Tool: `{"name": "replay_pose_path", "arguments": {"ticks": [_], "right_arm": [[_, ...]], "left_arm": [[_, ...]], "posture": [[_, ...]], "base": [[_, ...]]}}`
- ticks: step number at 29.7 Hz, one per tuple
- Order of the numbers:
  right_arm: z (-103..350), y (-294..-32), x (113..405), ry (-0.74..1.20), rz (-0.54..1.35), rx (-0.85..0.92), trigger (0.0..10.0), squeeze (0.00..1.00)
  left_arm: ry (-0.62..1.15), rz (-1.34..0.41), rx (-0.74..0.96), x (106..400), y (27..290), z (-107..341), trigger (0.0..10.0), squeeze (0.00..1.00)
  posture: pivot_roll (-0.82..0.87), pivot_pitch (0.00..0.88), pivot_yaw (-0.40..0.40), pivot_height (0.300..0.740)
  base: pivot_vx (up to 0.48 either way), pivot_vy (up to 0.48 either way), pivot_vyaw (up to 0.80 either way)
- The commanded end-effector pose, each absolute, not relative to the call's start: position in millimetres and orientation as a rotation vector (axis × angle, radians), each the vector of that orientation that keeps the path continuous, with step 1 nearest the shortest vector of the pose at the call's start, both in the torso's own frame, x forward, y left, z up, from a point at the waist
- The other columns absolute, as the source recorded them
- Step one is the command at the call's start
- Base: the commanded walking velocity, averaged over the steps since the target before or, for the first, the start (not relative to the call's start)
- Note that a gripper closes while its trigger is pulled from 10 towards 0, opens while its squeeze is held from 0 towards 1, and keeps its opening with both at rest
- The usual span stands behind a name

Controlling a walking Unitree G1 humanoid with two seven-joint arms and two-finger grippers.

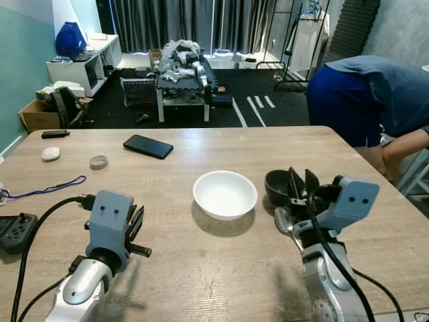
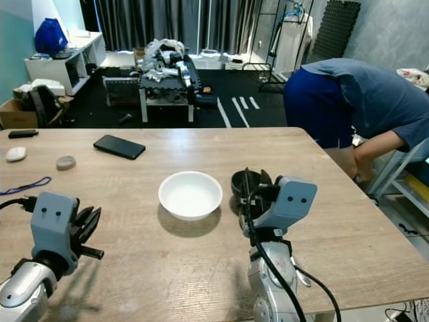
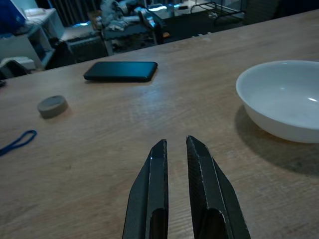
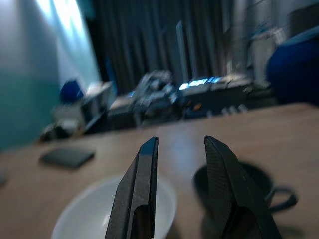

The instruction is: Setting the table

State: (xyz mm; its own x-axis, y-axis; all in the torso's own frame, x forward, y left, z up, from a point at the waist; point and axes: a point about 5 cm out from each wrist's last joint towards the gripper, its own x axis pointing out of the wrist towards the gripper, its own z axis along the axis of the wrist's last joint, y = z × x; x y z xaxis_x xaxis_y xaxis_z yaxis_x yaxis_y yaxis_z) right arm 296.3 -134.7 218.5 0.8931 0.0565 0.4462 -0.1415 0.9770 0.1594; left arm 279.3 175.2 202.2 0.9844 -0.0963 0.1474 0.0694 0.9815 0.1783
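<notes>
A white bowl (image 1: 224, 193) sits empty near the middle of the wooden table (image 1: 201, 268). Just to its right stands a black mug (image 1: 273, 186) with a handle. My right gripper (image 1: 301, 182) hovers open just on the near side of the mug; in the right wrist view its fingers (image 4: 219, 169) frame the mug (image 4: 249, 186) and the bowl (image 4: 89, 214) below. My left gripper (image 3: 174, 144) is low over the table, left of the bowl (image 3: 284, 99), its fingers almost together and holding nothing.
A black phone (image 1: 148, 146), a grey tape roll (image 1: 98, 162), a white puck (image 1: 50, 153), a blue cord (image 1: 47, 188) and a black controller (image 1: 13, 231) lie on the table's left half. A person (image 1: 375, 94) bends over at the table's right edge.
</notes>
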Motion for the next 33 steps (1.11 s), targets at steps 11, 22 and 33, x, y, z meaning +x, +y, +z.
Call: {"name": "replay_pose_path", "arguments": {"ticks": [11, 22, 33], "right_arm": [[189, -121, 296, -0.326, 0.151, 0.174, 10.0, 0.0], [185, -125, 297, -0.309, 0.139, 0.163, 10.0, 0.0], [183, -125, 298, -0.303, 0.133, 0.165, 10.0, 0.0]], "left_arm": [[-0.118, -0.037, 0.165, 277, 178, 187, 10.0, 0.0], [-0.121, -0.018, 0.138, 277, 177, 186, 10.0, 0.0], [-0.123, -0.022, 0.137, 277, 176, 186, 10.0, 0.0]], "posture": [[0.06, 0.086, 0.056, 0.74], [0.06, 0.099, 0.053, 0.74], [0.07, 0.101, 0.055, 0.74]], "base": [[0.0, 0.0, 0.0], [0.0, 0.0, 0.0], [-0.187, 0.0, 0.0]]}}
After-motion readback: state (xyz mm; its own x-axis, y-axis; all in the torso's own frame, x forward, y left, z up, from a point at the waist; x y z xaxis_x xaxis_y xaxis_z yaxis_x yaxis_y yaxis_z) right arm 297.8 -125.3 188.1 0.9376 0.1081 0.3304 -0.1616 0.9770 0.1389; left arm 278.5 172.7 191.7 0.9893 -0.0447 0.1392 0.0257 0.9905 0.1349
